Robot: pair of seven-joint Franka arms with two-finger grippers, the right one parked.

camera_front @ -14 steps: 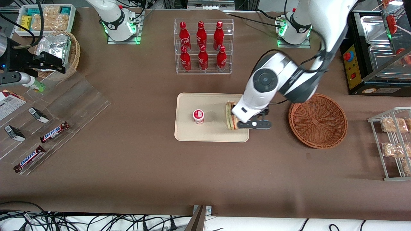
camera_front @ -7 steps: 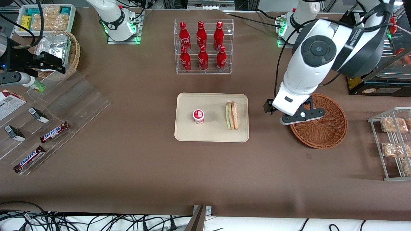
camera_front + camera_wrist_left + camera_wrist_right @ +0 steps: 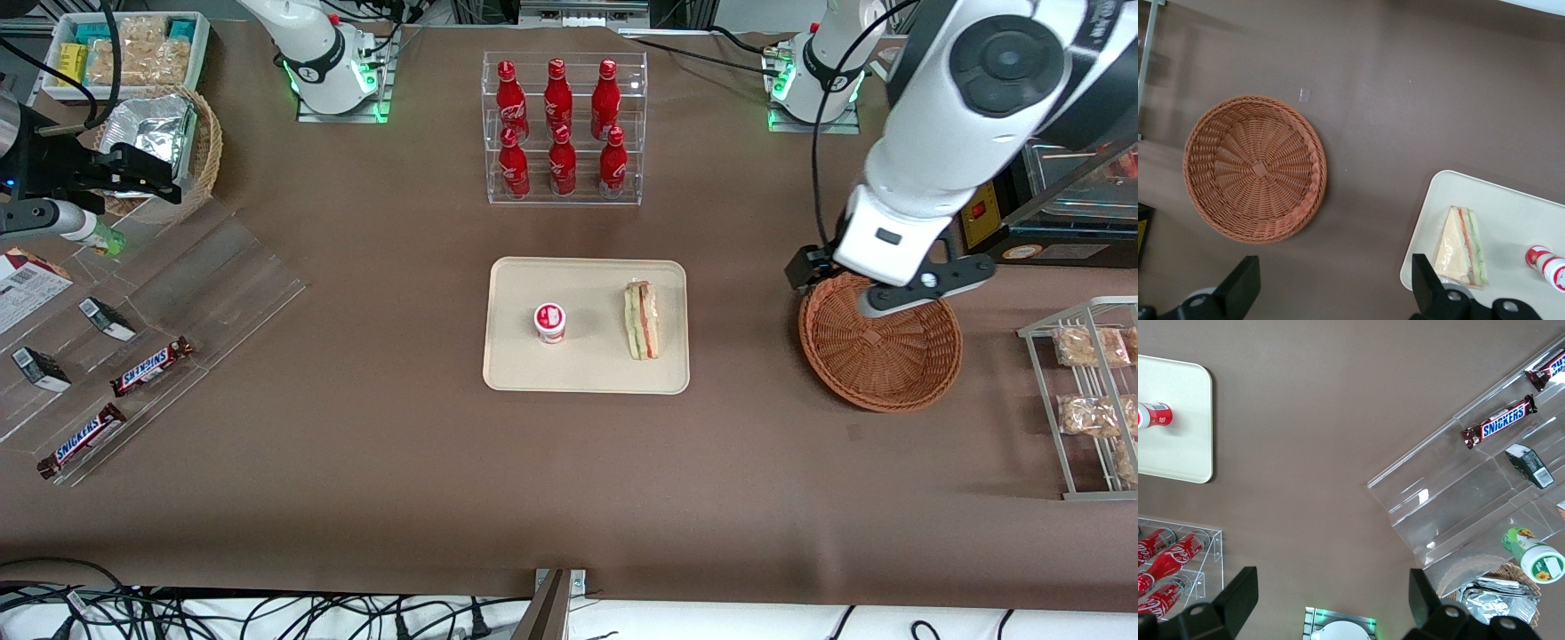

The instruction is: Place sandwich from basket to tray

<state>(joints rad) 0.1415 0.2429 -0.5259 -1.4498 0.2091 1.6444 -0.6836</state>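
Observation:
The wrapped triangular sandwich (image 3: 641,320) (image 3: 1463,248) lies on the cream tray (image 3: 587,366) (image 3: 1511,210), on the part of the tray nearest the basket. The reddish-brown wicker basket (image 3: 889,378) (image 3: 1255,167) has nothing in it and sits beside the tray, toward the working arm's end of the table. My gripper (image 3: 867,283) (image 3: 1335,290) hangs high over the basket's rim that faces the tray. It is open, its dark fingers (image 3: 1243,287) are spread wide and nothing is between them.
A small white cup with a red lid (image 3: 550,322) stands on the tray beside the sandwich. A clear rack of red bottles (image 3: 563,129) stands farther from the camera than the tray. A wire snack rack (image 3: 1089,400) and a black appliance (image 3: 1031,196) flank the basket.
My gripper left the sandwich on the tray, rose and swung away toward the working arm's end, to above the basket. The sandwich has stayed where it was.

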